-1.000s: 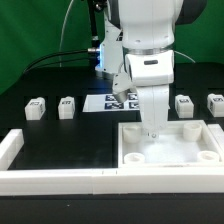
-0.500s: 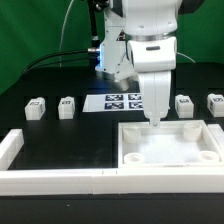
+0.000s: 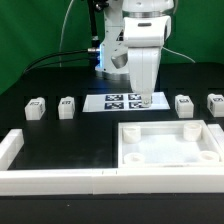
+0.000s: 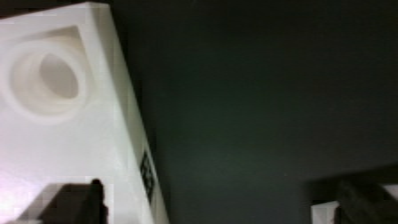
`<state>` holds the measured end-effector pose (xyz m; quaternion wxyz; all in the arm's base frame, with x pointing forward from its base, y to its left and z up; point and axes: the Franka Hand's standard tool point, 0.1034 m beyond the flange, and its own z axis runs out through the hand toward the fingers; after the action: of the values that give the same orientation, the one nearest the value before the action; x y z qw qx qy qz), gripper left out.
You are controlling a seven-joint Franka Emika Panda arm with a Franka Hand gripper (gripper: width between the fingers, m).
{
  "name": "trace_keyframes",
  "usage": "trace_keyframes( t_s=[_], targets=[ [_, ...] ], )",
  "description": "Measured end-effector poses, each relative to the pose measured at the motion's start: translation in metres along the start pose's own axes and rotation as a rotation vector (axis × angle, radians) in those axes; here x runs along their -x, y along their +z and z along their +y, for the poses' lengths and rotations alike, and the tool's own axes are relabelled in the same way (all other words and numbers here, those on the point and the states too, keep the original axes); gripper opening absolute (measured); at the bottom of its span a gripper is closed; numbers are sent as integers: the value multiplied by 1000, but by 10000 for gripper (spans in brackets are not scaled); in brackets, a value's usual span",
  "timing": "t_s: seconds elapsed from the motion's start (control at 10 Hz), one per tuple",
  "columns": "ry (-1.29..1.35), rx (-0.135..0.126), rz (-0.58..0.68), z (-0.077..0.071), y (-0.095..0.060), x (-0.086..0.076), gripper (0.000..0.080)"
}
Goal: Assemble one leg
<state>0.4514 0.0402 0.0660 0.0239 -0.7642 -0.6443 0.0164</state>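
Altogether: four legs, one tray, one marker board, one gripper.
Legs, exterior view's left: two, the far-left leg point(image 3: 35, 108) and the near-left leg point(image 3: 67, 106), standing apart on the black table point(image 3: 60, 140).
Legs, exterior view's right: two, the near-right leg point(image 3: 184, 104) and the far-right leg point(image 3: 216, 102), each tag-up, in the same row.
Tray point(image 3: 170, 132): one, near the front, rim up; the wrist view shows one of its round sockets.
Marker board point(image 3: 112, 102): one, flat between the two pairs.
Gripper point(image 3: 143, 100): above the board's end, well apart from every leg.
Jaws: spread wide, both fingers point(image 4: 75, 200) with nothing between them.
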Motion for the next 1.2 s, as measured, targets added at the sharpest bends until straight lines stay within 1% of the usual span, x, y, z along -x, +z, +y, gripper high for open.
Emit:
trace_keyframes(
  t_s=[0.1,0.3,0.4,0.5,0.6,0.8,0.9,1.0,1.1,1.2],
  targets=[
    [60,-1,1,0,0,0,648],
    [269,-2,1,-1,1,0,648],
    [416,1,10,-5,3,1,648],
    [579,-3,11,-13,5,-3,648],
    [691,-6,10,-20,6,-10,648],
    [960,-25,13,-30,9,-26,648],
    [1085,-32,15,-34,9,-37,648],
    [1158,-37,13,-39,10,-49,648],
    [1195,-39,9,-45,11,-61,648],
    [1211,-42,4,-54,13,-78,648]
  ],
)
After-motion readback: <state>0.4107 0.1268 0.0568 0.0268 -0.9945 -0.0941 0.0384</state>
